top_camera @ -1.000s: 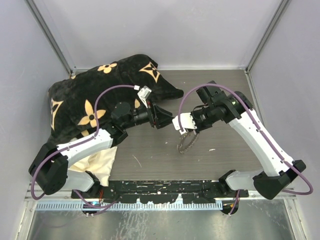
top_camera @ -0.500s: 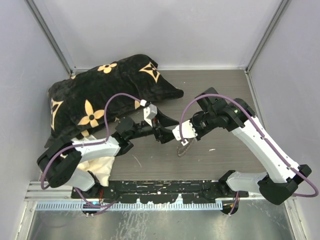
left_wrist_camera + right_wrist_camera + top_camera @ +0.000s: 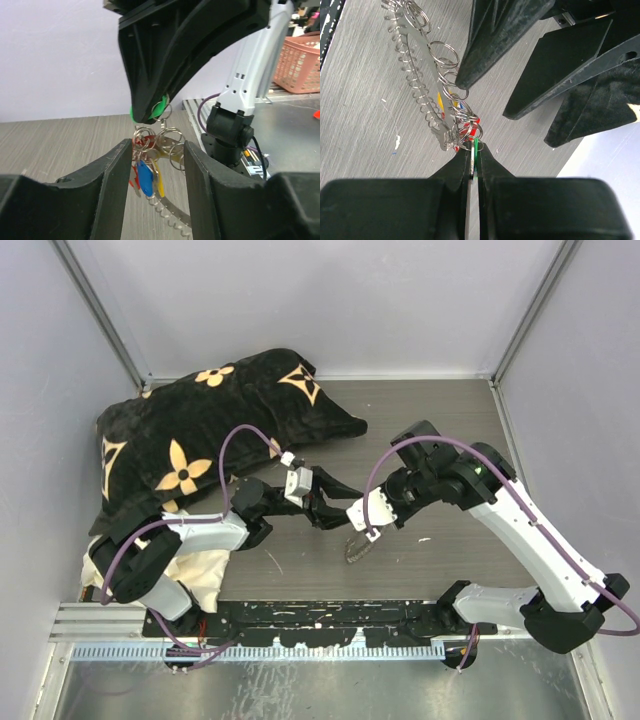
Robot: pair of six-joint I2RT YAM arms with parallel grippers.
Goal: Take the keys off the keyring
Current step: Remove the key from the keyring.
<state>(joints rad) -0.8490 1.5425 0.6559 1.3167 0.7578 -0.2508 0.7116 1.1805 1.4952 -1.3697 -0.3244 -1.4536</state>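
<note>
My right gripper (image 3: 474, 148) is shut on a green key (image 3: 476, 159), pinching its head flat between the fingers. From that key the keyring (image 3: 417, 75), a silvery toothed coil, hangs down towards the wooden table (image 3: 420, 570), with small split rings and red, blue and yellow keys bunched at its top. In the left wrist view my left gripper (image 3: 156, 150) stands open just short of that bunch, a blue key (image 3: 145, 177) seen through the gap. From above, the left gripper (image 3: 335, 512) meets the right gripper (image 3: 362, 523) over the dangling keyring (image 3: 357, 548).
A black pillow with tan flower marks (image 3: 200, 430) fills the back left, over a cream cloth (image 3: 200, 575). Grey walls close in the table on three sides. A pink basket (image 3: 300, 65) stands beyond the table, behind the right arm.
My left gripper has moved right and down until its jaws are just short of the key bunch, and they have narrowed. The right gripper has moved the hanging keyring a little towards the near edge.
</note>
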